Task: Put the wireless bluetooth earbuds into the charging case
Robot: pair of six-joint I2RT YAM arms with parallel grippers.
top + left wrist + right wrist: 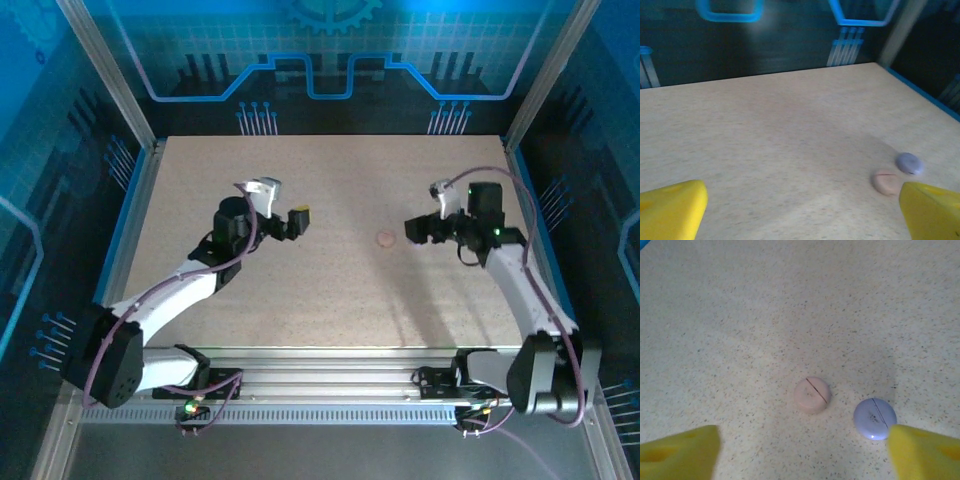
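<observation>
top view: left gripper sits left of centre and right gripper right of centre, both over the table. the charging case's pink disc is a small dot between them, just left of the right gripper's tips. can't pick out the lavender disc at that size.

right wrist view: right gripper jaws are spread wide, with nothing between them and nothing held. its yellow fingertips are cut off by the bottom edge at lower left and lower right. pink disc lies flat just below frame centre. lavender disc is to its lower right, near but apart. its edge meets the lower-right tip in frame; contact unclear. each disc has a thin dark line across its top.

left wrist view: left gripper is also wide open and empty, tips clipped at the bottom corners. both discs are at lower right, blurred. pink disc is just beside the lower-right tip, lavender disc just above and right of it. can't tell if the two touch.
</observation>
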